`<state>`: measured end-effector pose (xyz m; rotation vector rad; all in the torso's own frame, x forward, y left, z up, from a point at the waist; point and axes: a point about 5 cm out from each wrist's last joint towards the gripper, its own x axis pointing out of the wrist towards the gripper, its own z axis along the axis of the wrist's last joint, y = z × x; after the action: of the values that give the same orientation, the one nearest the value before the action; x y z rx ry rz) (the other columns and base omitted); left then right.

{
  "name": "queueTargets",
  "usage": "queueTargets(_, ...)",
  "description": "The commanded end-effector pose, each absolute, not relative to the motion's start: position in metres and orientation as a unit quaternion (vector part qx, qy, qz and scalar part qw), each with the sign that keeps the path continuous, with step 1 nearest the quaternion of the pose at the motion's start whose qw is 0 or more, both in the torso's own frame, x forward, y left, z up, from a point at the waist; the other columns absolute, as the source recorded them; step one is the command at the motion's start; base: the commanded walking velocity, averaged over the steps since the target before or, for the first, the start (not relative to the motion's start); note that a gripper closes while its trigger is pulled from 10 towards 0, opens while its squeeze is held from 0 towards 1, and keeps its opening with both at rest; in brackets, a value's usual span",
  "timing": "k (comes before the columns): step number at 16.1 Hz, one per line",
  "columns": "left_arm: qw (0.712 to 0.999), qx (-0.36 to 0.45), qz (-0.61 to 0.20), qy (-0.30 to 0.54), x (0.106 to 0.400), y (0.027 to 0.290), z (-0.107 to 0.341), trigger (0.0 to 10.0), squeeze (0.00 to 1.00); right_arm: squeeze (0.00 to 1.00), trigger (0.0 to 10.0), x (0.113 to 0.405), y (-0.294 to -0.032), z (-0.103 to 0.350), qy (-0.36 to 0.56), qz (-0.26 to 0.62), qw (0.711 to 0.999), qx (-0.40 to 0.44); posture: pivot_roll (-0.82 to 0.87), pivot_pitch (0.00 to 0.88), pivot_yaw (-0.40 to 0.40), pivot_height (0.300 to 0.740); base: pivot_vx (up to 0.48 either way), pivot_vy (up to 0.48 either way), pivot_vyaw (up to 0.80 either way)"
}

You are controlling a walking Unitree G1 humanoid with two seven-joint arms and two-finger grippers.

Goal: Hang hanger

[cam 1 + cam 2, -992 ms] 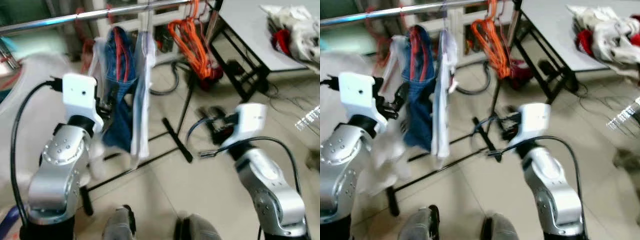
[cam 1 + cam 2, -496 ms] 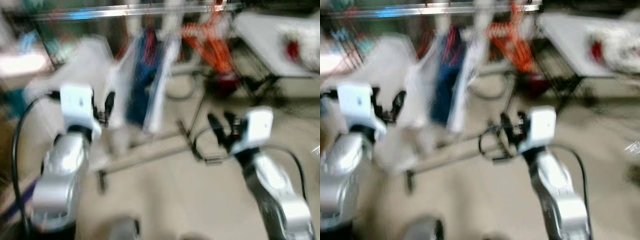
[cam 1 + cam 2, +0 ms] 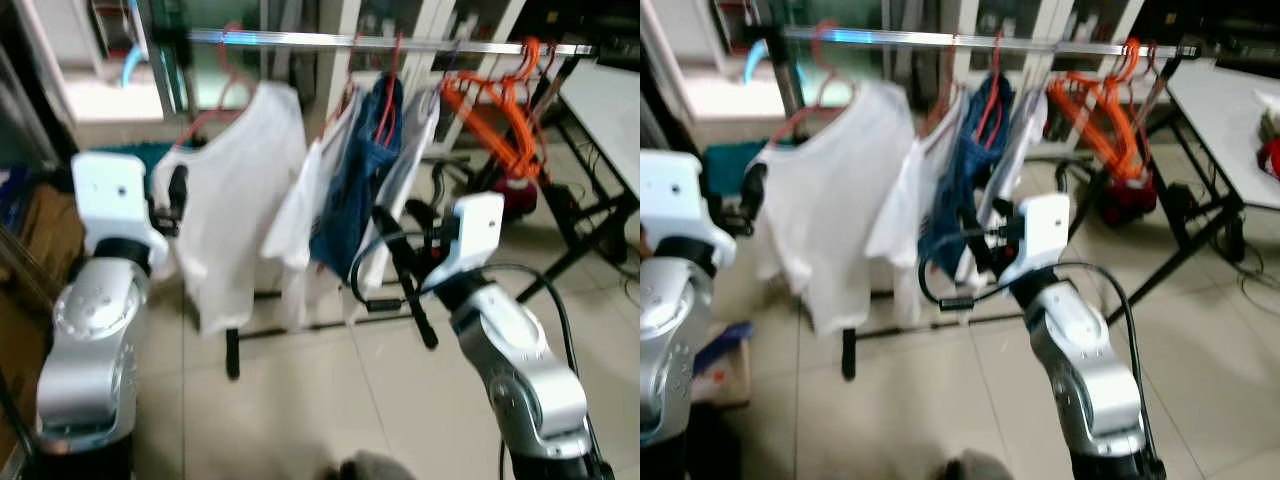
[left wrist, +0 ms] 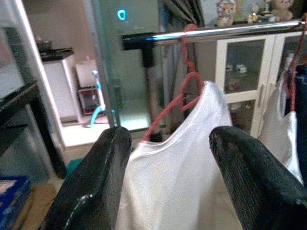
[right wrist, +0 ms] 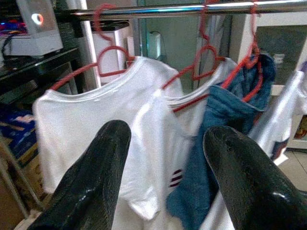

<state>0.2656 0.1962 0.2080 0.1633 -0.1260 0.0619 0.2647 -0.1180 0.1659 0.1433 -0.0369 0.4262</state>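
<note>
The view has swung up since a second ago: the red hanger, light, stiff, best taken at its hook, hangs on the rail bearing a limp white shirt, both the left tool and right tool open and empty.

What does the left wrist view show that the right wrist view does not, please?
Particular to the left wrist view: small figurines on top of a white glass-door cabinet, seen past the open left end effector.

Particular to the right wrist view: a white device with a glowing light and a striped print on a hanging garment, seen past the open right end effector.

Shared by both: the metal rail and the white T-shirt on its red hanger.
</note>
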Motion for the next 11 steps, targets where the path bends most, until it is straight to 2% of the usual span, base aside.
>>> queueTargets(1, 0.995, 0.073, 0.014, -0.059, 0.269, 0.188, 0.207, 10.0, 0.00, 0.00, 10.0, 0.266, -0.129, 0.164, -0.013, 0.193, 0.978, 0.071, 0.06, 0.092, -0.081, 0.740, 0.480, 0.000, 0.00)
queueTargets(4, 0.996, 0.062, -0.018, -0.066, 0.270, 0.180, 0.210, 10.0, 0.00, 0.00, 10.0, 0.266, -0.136, 0.168, -0.026, 0.167, 0.982, 0.081, 0.06, 0.094, -0.080, 0.740, 0.480, 0.000, 0.00)
queueTargets(5, 0.996, 0.044, -0.034, -0.068, 0.270, 0.176, 0.211, 10.0, 0.00, 0.00, 10.0, 0.265, -0.142, 0.174, -0.044, 0.143, 0.982, 0.116, 0.06, 0.094, -0.081, 0.740, 0.480, 0.000, -0.80)
queueTargets(7, 0.994, 0.025, -0.064, -0.081, 0.264, 0.169, 0.215, 10.0, 0.00, 0.00, 10.0, 0.256, -0.153, 0.185, -0.094, 0.114, 0.983, 0.106, 0.05, 0.098, -0.080, 0.740, 0.000, 0.000, -0.69)
queueTargets(9, 0.992, 0.004, -0.080, -0.092, 0.261, 0.167, 0.216, 10.0, 0.00, 0.00, 10.0, 0.250, -0.160, 0.183, -0.101, 0.094, 0.983, 0.120, 0.05, 0.095, -0.078, 0.740, 0.000, 0.000, 0.00)
queueTargets(10, 0.988, -0.012, -0.125, -0.091, 0.262, 0.161, 0.218, 10.0, 1.00, 1.00, 10.0, 0.246, -0.163, 0.184, -0.111, 0.092, 0.981, 0.133, 0.05, 0.087, -0.075, 0.740, 0.000, 0.000, 0.00)
queueTargets(11, 0.984, -0.010, -0.153, -0.092, 0.263, 0.156, 0.220, 10.0, 1.00, 1.00, 10.0, 0.245, -0.164, 0.185, -0.116, 0.090, 0.980, 0.135, 0.05, 0.087, -0.075, 0.740, 0.000, 0.000, 0.00)
